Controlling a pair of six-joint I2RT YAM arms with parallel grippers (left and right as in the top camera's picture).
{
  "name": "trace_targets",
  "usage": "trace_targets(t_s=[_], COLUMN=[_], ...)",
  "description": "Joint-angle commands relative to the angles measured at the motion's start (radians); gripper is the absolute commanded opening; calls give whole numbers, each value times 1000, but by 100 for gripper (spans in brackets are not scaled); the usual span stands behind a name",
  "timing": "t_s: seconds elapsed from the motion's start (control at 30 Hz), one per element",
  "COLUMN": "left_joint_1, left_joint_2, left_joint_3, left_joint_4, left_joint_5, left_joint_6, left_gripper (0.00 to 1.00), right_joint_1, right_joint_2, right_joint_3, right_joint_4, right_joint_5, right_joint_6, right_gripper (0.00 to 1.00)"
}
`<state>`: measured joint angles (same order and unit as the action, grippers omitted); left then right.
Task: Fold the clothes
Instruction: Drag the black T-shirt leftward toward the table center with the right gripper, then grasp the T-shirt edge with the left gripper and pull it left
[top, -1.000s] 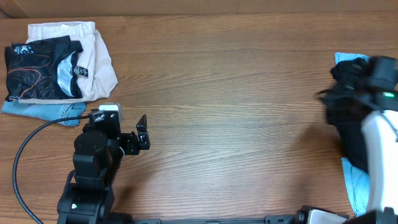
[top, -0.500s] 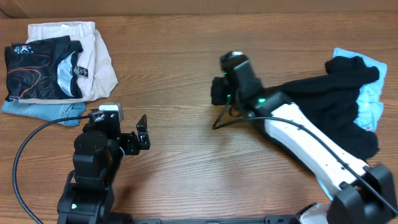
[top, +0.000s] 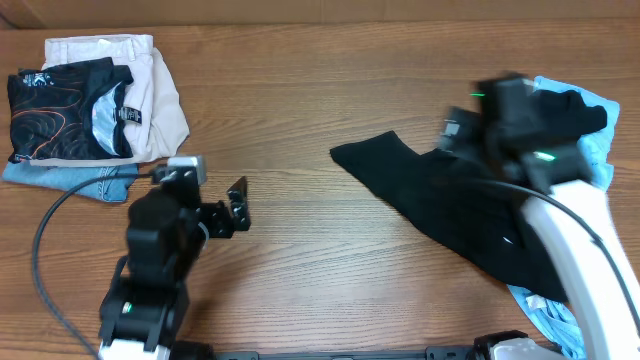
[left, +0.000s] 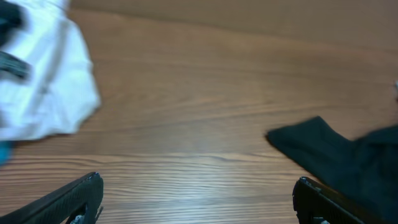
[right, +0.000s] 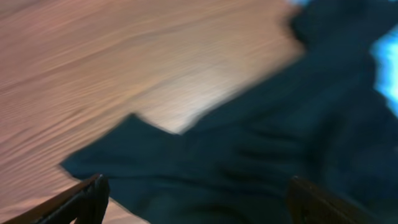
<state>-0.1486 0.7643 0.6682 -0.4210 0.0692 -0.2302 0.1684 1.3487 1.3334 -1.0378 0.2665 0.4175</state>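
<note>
The black garment (top: 450, 205) lies sprawled over the right half of the table (top: 320, 80), one corner pointing to the centre, its far edge overlapping a light blue garment (top: 598, 150). The right gripper (right: 196, 190) hangs above it, jaws spread and empty; the left gripper (left: 198, 186), also wide open, sits well apart, near a clothing pile (top: 150, 100) at far left

On my tabletop (top: 330, 90), at the far left corner, a cream garment (top: 160, 95) lies bunched, with a small black piece with orange line print (top: 60, 110) on top and blue cloth (top: 70, 178) peeking out beneath. A light blue garment (top: 601, 165) sits at the right edge.
</note>
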Motion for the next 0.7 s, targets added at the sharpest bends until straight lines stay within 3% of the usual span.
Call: trace_targets(t_s=[0.0,0.37,0.67], left_joint_1=[-61,-356,-500], left_joint_2=[116,699,1055], left_joint_3=[37,316,433], left_joint_4=[23,64,294], left_joint_5=[84,242,303], left_joint_6=[-93,-258,-423], left_gripper=[100,100,100], right_joint_1=[-111,-413,-535], right_joint_2=[-47,-46,-46], right_joint_3=[20,14,14], right_joint_4=[-79,-221,-240], right_joint_5=[1,-114,-219], right_joint_6=[2,-42,-60], right_gripper=[96,100,100])
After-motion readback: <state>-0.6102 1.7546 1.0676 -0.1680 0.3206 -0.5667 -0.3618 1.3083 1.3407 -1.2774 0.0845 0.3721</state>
